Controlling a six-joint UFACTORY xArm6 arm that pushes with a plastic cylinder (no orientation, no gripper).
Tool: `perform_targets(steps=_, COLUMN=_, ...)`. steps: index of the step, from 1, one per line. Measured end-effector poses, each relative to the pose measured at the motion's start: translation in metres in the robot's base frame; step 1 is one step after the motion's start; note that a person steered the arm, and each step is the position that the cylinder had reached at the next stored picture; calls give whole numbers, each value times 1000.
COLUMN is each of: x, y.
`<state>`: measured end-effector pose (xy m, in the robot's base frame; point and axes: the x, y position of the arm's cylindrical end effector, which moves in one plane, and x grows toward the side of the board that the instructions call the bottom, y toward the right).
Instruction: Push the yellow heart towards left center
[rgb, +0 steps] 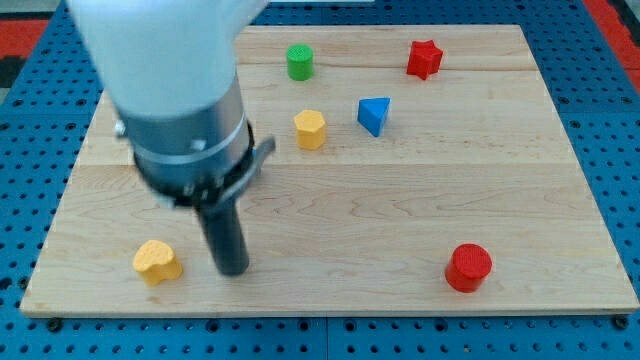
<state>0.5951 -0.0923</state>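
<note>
Near the view's bottom left, the yellow heart (157, 262) lies close to the board's lower edge, and my tip (233, 270) stands just beside it on the view's right, with a small gap between them as far as I can tell. No claw exists on this rig, only the dark rod, so nothing is clenched or released. I judge the tip sits on that side because the heart must travel up the left edge toward left center, though a push from here would drive it leftward off the wooden board (420, 200); coming round beneath it looks wiser. Well apart, toward the view's top, sit a yellow hexagonal block (310, 129), a blue triangular block (374, 115), a green cylinder (299, 62) and a red star (424, 58); a red cylinder (468, 267) rests at the bottom right, clear of any path
</note>
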Motion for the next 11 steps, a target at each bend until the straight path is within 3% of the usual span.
perform_targets(steps=1, x=19, y=-24)
perform_targets(steps=2, x=-47, y=-48)
perform_targets(steps=3, x=-42, y=-81)
perform_targets(steps=4, x=6, y=-16)
perform_targets(steps=5, x=22, y=-4)
perform_targets(steps=6, x=23, y=-13)
perform_targets(steps=7, x=19, y=-80)
perform_targets(steps=8, x=2, y=-112)
perform_targets(steps=10, x=-118, y=-127)
perform_targets(steps=11, x=-90, y=-98)
